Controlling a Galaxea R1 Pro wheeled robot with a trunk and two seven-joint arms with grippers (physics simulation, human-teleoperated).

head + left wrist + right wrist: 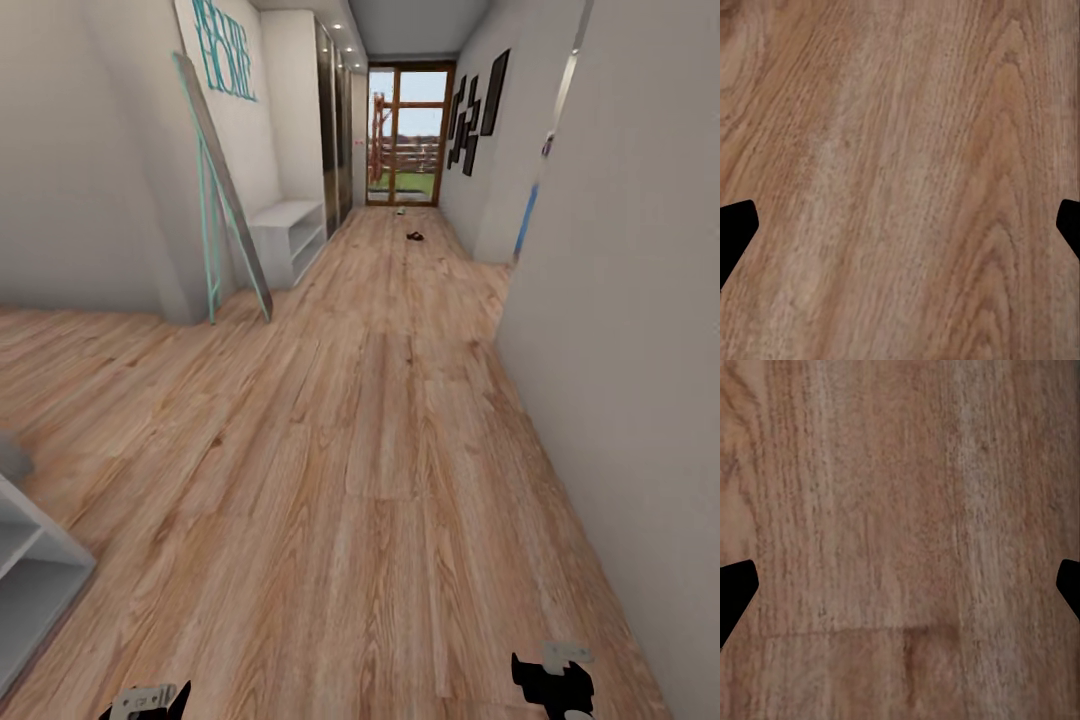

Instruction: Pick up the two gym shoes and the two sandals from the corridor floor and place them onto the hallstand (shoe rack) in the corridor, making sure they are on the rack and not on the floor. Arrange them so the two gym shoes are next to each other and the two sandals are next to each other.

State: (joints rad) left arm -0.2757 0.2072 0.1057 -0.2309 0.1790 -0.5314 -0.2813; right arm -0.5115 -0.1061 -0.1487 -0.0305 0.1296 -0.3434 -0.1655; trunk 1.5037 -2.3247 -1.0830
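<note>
A long corridor floor of wood-grain planks runs toward a glazed door. The light grey hallstand stands against the wall short of that door, just beyond a leaning teal-framed mirror. A small dark object, too distant to identify, lies on the planks between hallstand and door. Left end effector and right end effector both hang over bare planks, fingers spread wide apart, holding nothing.
</note>
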